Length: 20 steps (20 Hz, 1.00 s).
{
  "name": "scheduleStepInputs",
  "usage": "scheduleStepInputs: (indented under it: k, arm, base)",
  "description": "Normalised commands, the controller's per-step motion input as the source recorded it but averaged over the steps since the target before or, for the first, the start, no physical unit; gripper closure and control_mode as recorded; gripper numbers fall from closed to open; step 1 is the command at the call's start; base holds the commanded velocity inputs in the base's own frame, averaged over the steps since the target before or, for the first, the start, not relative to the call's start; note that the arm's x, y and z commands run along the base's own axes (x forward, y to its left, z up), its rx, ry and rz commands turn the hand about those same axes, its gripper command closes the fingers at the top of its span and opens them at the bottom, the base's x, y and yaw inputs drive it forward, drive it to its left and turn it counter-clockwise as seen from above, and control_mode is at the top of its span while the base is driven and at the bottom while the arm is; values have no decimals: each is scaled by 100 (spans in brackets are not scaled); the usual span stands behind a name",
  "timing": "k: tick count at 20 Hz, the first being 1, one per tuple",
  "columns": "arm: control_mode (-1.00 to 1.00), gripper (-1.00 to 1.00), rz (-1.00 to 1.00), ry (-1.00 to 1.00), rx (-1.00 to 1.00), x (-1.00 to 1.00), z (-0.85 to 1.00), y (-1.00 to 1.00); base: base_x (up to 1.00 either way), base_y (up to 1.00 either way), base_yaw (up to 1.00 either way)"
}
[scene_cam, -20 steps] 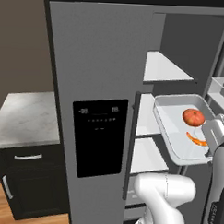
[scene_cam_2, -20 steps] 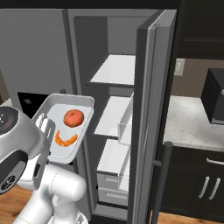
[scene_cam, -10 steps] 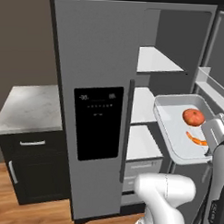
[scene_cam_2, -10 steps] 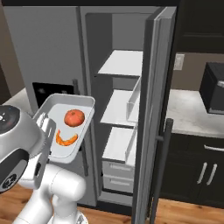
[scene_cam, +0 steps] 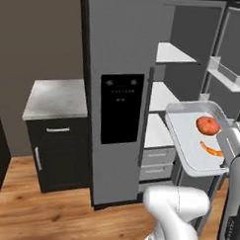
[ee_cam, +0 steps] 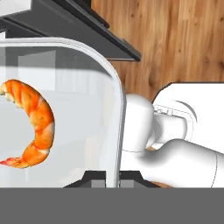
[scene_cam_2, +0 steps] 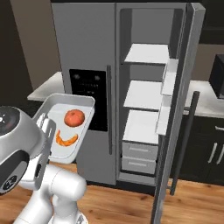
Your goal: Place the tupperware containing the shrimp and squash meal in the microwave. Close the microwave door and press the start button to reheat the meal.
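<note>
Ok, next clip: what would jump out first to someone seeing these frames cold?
The tupperware held up in the air in front of the refrigerator, with the gripper shut on its rim. In it lie a round red-orange squash and a curled shrimp. Next comes the refrigerator's right door, swung wide open on bare white shelves, above a wooden floor.

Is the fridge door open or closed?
Open on one side. The fridge's right door is swung out, so you can see its white shelves and drawers. The left door, with the black panel, is closed.
</note>
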Motion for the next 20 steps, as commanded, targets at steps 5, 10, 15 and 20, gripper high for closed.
scheduleStepInputs:
  k: [5,10,15,20]
  arm:
    - [100,100,0,0,0,0,0,0]
    - [100,100,0,0,0,0,0,0]
    - [100,100,0,0,0,0,0,0]
    - [100,100,0,0,0,0,0,0]
  base:
    - [-66,24,-19]
    - [-68,0,-44]
    - [-64,0,-54]
    - [-46,3,-62]
